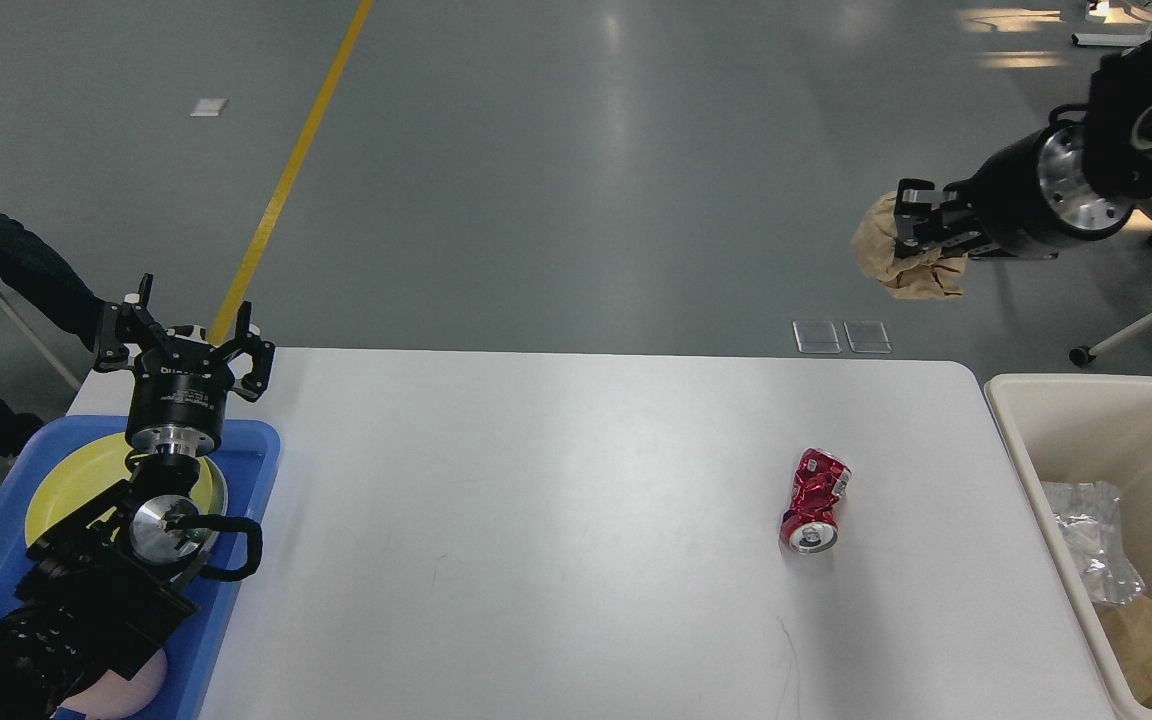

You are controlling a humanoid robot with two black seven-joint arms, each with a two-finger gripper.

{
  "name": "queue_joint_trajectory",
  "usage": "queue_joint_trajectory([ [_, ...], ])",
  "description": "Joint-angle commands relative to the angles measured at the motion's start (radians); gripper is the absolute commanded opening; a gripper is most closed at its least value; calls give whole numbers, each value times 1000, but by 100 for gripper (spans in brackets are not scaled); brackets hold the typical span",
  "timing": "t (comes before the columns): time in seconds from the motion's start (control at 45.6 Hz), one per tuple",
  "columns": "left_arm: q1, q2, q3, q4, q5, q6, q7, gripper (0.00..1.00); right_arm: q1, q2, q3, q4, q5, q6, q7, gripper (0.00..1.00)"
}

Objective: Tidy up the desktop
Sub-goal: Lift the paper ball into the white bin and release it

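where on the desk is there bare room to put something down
The desktop is bare from the blue tray across to the crushed red can. The tray, under the left gripper, is crowded.

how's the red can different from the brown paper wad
The crushed red can is shiny metal lying on the white desktop; the crumpled brown paper wad is dull and held in the air by the right gripper, beyond the desktop's far edge. Nothing grips the can. Both are crumpled trash.
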Motion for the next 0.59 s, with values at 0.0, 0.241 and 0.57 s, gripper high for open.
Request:
queue_joint_trajectory([
  [0.0,0,0,0,0,0,0,0,96,-13,-45,-5,-24,-6,-3,0,0],
  [0.241,0,0,0,0,0,0,0,96,-367,-90,-43,-308,-2,-155,-2,0],
  [0.57,0,0,0,0,0,0,0,96,-817,-104,-8,-608,9,-342,1,2],
])
